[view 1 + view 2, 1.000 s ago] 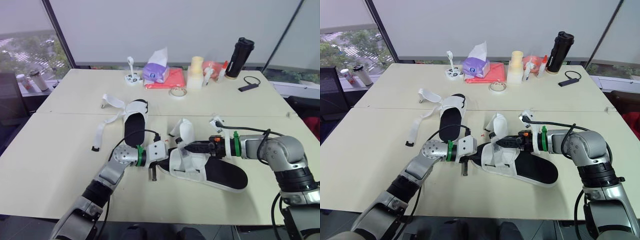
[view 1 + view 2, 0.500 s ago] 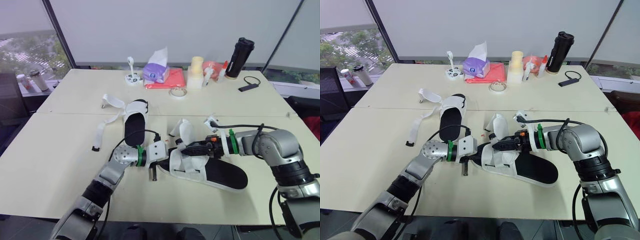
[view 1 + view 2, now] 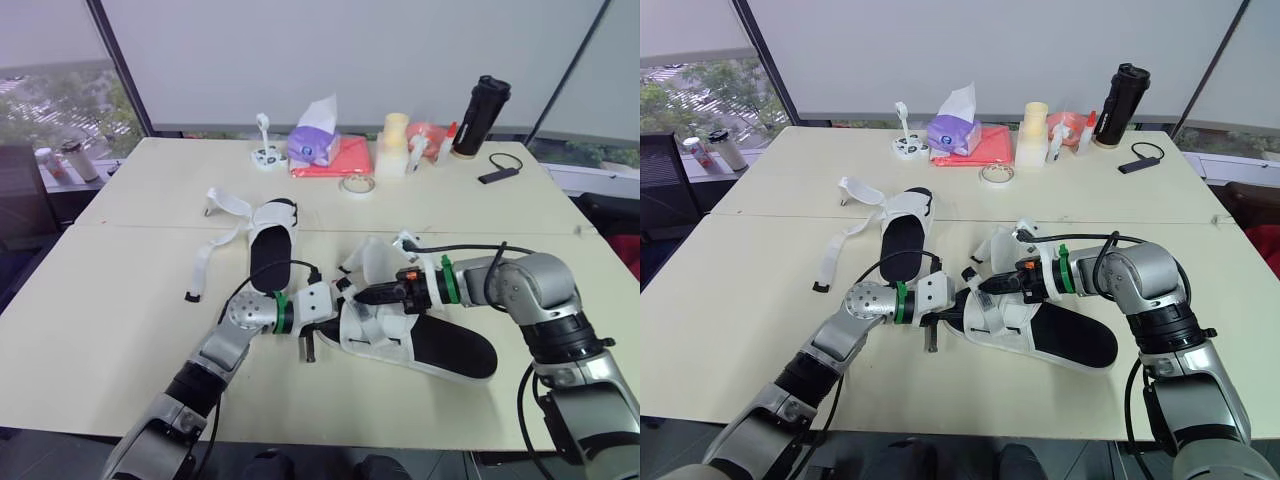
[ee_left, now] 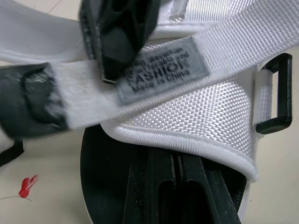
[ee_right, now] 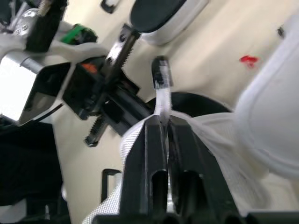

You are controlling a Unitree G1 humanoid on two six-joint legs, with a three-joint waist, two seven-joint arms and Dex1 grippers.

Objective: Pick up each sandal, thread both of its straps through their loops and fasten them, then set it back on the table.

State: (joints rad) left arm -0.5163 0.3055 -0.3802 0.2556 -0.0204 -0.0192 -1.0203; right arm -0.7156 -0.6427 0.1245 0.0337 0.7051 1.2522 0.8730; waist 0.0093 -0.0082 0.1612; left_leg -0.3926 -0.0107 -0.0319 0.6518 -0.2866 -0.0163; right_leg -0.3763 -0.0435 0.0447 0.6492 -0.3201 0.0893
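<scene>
Pale double table (image 3: 110, 300) by the windows. Clutter along the far edge: tissue box (image 3: 312, 145), tape roll (image 3: 355, 184), black bottle (image 3: 478, 115).

Near sandal (image 3: 445, 350): front centre, black sole flat on the table, white upper raised towards the toe. One strap (image 5: 162, 100) is unfastened. Its black-tipped end stands free, clear of the black loop (image 4: 275, 93) on the side of the upper. Second strap: state cannot be made out.

Right gripper (image 3: 983, 286): fingers pinched together on that strap, just behind the tip. Left gripper (image 3: 340, 302): closed on the sandal's edge at the toe end, apparently steadying it.

Far sandal (image 3: 272, 250): just behind and to the robot's left, lying on the table. Its straps (image 3: 205, 262) are splayed loose across the surface, neither threaded.

Judgement: early stage. First sandal is mid-threading with nothing fastened yet. Remaining: this strap through its loop, fastening, set-down, then the whole far sandal.
</scene>
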